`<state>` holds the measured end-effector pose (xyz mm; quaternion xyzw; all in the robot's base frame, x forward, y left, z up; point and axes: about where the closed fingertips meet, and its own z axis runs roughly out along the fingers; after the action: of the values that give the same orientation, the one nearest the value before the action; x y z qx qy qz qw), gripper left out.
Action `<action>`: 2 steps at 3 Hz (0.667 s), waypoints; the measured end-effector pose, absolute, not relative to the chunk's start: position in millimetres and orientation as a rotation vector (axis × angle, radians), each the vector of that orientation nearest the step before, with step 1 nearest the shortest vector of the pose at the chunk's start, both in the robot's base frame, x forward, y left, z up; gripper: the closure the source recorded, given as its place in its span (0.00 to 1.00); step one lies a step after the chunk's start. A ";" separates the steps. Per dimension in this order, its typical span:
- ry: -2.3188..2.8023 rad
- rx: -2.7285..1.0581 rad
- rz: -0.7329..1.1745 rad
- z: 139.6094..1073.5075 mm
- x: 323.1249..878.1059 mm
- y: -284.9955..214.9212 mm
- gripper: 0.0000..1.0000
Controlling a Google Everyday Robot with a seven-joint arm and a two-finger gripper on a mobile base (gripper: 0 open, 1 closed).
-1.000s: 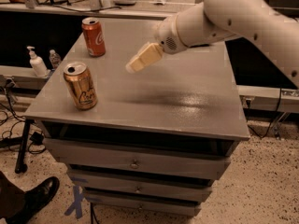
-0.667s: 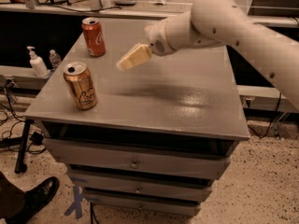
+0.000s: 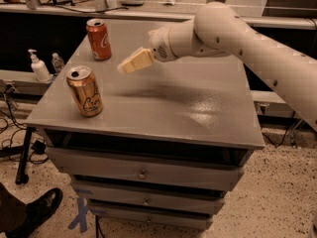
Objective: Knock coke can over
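The coke can [image 3: 98, 39], red-orange with white script and a silver top, stands upright at the far left of the grey cabinet top [image 3: 188, 108]. A gold can [image 3: 85, 90] with dark script stands upright nearer the front left edge. My gripper [image 3: 128, 64], with pale yellow fingers, hangs above the cabinet top just right of the coke can and a short gap away from it, pointing left toward it. The white arm reaches in from the right.
The cabinet has several drawers below its top. A soap dispenser [image 3: 37, 66] and a small bottle [image 3: 58, 62] stand on a lower shelf at the left. A person's black shoe [image 3: 42, 209] is on the floor at the lower left. Cables lie on the floor at the left.
My gripper has moved left across the cabinet top, closing the gap to the coke can. Both cans stand where they were.
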<state>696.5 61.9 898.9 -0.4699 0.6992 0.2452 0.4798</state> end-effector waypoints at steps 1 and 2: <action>1.686 -1.145 0.612 895.9 704.9 73.9 0.00; 1.653 -1.096 0.638 893.8 725.6 90.4 0.00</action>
<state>725.6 90.4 893.8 -0.4540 0.6849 0.2645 0.5047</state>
